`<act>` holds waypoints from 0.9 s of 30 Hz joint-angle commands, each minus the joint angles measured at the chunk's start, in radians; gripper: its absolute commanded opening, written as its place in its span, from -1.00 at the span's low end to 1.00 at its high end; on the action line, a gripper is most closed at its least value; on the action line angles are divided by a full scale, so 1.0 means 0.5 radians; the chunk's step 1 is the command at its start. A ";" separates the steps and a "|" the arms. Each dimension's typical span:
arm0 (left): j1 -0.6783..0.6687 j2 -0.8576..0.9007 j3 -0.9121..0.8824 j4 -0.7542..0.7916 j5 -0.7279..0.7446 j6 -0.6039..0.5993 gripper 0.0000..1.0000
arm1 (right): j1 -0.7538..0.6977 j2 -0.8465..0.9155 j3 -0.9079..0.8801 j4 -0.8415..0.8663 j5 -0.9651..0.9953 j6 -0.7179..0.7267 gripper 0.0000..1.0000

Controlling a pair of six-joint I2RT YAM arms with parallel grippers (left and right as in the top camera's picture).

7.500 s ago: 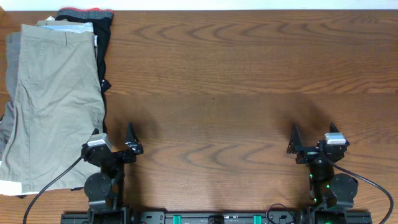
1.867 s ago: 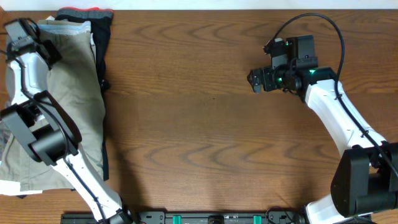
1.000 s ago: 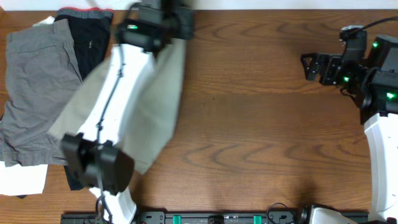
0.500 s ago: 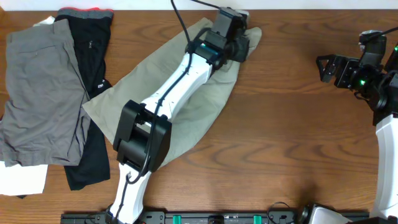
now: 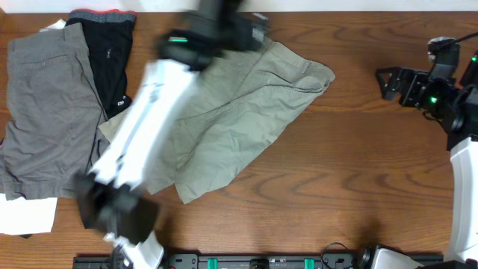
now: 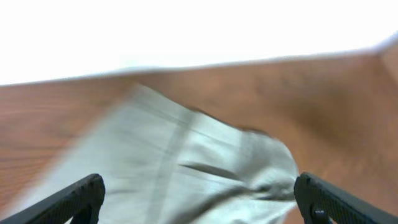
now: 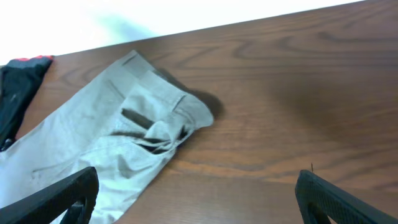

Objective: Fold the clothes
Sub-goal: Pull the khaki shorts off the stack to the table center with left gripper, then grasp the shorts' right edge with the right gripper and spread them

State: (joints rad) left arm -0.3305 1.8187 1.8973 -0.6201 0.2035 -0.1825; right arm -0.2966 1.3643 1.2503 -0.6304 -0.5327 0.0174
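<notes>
On table (image 5: 358,172), crumpled khaki shorts (image 5: 246,112)

left arm (image 5: 142,119) motion-blurred, stretched from near-edge base toward far edge, left gripper (image 6: 199,190) jaws spread wide, right arm (image 5: 463,172) at right edge, right gripper (image 5: 390,82) jaws spread wide, pointing left

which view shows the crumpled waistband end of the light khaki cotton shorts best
The right wrist view: the light khaki cotton shorts are sharp there, with the bunched waistband folds clear. The overhead view shows the shorts spread across the table, but the blurred left arm covers part. The left wrist view shows the shorts close but motion-blurred.
</notes>
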 commanded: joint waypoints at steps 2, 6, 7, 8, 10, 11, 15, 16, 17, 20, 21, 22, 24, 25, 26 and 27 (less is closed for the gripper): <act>0.289 -0.183 0.024 -0.235 -0.024 0.006 0.96 | 0.113 0.074 0.033 0.013 -0.081 -0.015 0.98; 0.482 -0.182 0.021 -0.571 -0.002 -0.018 0.96 | 0.266 0.198 0.033 0.066 -0.072 -0.174 0.99; 0.504 -0.177 0.017 -0.634 -0.003 -0.030 0.96 | 0.312 0.235 0.033 0.077 -0.032 -0.229 0.99; 0.520 -0.173 0.007 -0.697 -0.003 -0.030 0.96 | 0.367 0.283 0.033 0.096 0.047 -0.249 0.99; 0.529 -0.172 -0.025 -0.761 -0.011 -0.029 0.96 | 0.466 0.394 0.033 0.137 0.217 -0.248 0.99; 0.528 -0.172 -0.043 -0.780 -0.011 -0.029 0.96 | 0.502 0.446 0.033 0.156 0.263 -0.247 0.99; 0.528 -0.171 -0.152 -0.818 -0.011 -0.029 0.96 | 0.568 0.662 0.033 0.249 0.289 -0.151 0.92; 0.529 -0.171 -0.189 -0.815 -0.021 -0.029 0.96 | 0.568 0.711 0.033 0.274 0.294 -0.104 0.87; 0.529 -0.171 -0.221 -0.808 -0.037 -0.029 0.96 | 0.563 0.755 0.033 0.297 0.323 -0.040 0.83; 0.528 -0.171 -0.333 -0.768 -0.087 -0.029 0.96 | 0.549 0.847 0.033 0.350 0.403 0.065 0.80; 0.528 -0.171 -0.369 -0.747 -0.087 -0.030 0.96 | 0.549 0.878 0.033 0.373 0.415 0.099 0.78; 0.528 -0.171 -0.408 -0.725 -0.086 -0.030 0.96 | 0.549 0.912 0.033 0.401 0.414 0.136 0.75; 0.528 -0.171 -0.475 -0.684 -0.086 -0.030 0.96 | 0.560 0.979 0.033 0.468 0.414 0.228 0.72; 0.528 -0.171 -0.505 -0.664 -0.086 -0.030 0.96 | 0.570 1.017 0.033 0.510 0.415 0.287 0.72; 0.528 -0.171 -0.529 -0.644 -0.087 -0.030 0.96 | 0.583 1.064 0.033 0.568 0.415 0.345 0.73; 0.528 -0.170 -0.547 -0.629 -0.087 -0.030 0.96 | 0.593 1.099 0.033 0.616 0.414 0.387 0.74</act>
State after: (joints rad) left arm -0.0681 1.7340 1.6440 -0.9459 0.1757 -0.1875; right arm -0.0193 1.8626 1.2510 -0.3519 -0.3412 0.1043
